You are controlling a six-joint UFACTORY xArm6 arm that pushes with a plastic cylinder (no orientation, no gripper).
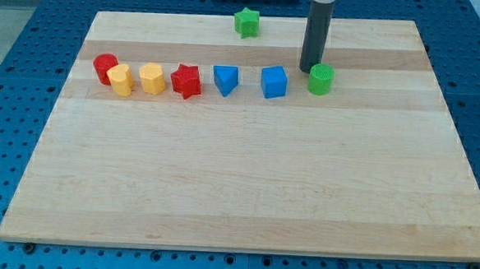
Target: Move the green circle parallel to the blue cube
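Observation:
The green circle (320, 79) stands on the wooden board at the view's upper right. The blue cube (274, 82) sits just left of it, a small gap between them. My tip (308, 68) is down on the board at the green circle's upper left edge, touching or nearly touching it, above and right of the blue cube. The dark rod rises from there to the view's top.
A row runs left from the cube: a blue triangular block (225, 79), a red star (187, 81), a yellow hexagon-like block (152, 78), a yellow block (122, 80), a red cylinder (104, 66). A green star (247, 22) lies near the board's top edge.

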